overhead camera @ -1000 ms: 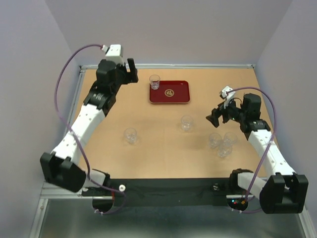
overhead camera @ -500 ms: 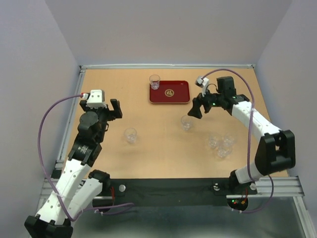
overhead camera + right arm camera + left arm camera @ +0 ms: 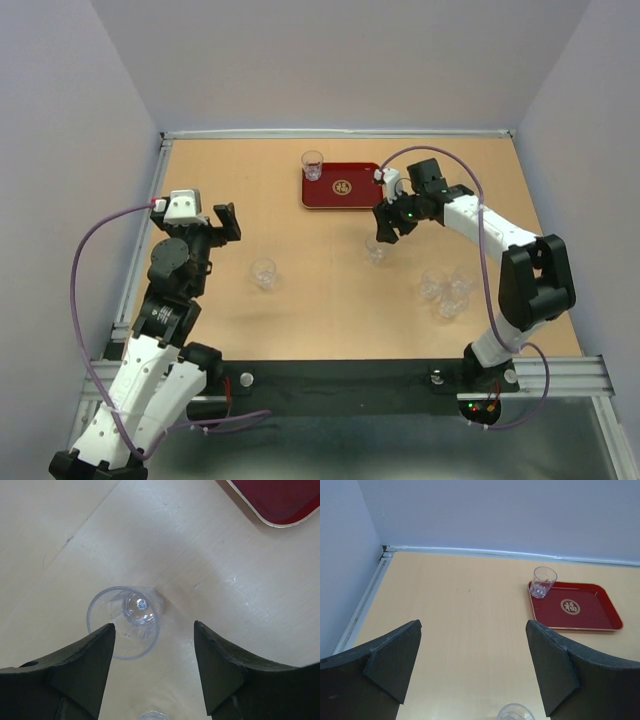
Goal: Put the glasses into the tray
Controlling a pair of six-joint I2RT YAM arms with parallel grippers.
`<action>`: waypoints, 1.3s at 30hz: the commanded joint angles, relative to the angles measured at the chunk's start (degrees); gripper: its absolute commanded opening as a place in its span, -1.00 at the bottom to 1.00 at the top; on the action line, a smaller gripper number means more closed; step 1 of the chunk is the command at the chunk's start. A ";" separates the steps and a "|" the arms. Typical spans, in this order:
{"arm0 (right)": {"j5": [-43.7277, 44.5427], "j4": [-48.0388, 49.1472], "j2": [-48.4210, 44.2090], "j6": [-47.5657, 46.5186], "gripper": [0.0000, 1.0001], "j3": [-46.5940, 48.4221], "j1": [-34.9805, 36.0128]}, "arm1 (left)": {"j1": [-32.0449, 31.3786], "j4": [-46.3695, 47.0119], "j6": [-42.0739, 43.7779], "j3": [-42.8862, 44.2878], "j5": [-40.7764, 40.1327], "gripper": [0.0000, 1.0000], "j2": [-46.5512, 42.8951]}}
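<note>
The dark-red tray (image 3: 355,197) lies at the table's far middle, with one clear glass (image 3: 312,165) standing on its left corner; the left wrist view shows this glass (image 3: 542,581) on the tray (image 3: 592,614) too. My right gripper (image 3: 383,228) hovers open just above a loose glass (image 3: 377,250). In the right wrist view that glass (image 3: 126,621) sits upright beside the left fingertip (image 3: 87,652), mostly off the gap's centre line, untouched. My left gripper (image 3: 224,224) is open and empty at the left, beyond another glass (image 3: 264,272) whose rim (image 3: 515,713) shows below the open jaws.
Three more glasses (image 3: 449,290) cluster at the right of the table, near my right arm's elbow. A raised metal rail (image 3: 160,190) borders the table on the left and back. The tray corner (image 3: 280,502) shows at the upper right of the right wrist view.
My right arm shifted a little left to over the glass near the tray, and its jaws narrowed. My left arm drew back from the tray to the table's left side.
</note>
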 commanded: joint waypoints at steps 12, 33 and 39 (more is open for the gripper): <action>5.47 -1.77 4.16 -0.38 -0.58 1.27 2.92 | 0.13 3.04 0.33 -0.28 1.42 0.94 0.51; 9.33 -2.56 23.48 11.73 -0.99 35.70 3.10 | 0.13 3.13 0.77 -0.63 -0.51 0.94 -0.28; 15.75 -2.13 35.95 22.81 -0.99 52.31 3.89 | 0.22 3.39 0.95 -0.80 -1.31 0.94 0.34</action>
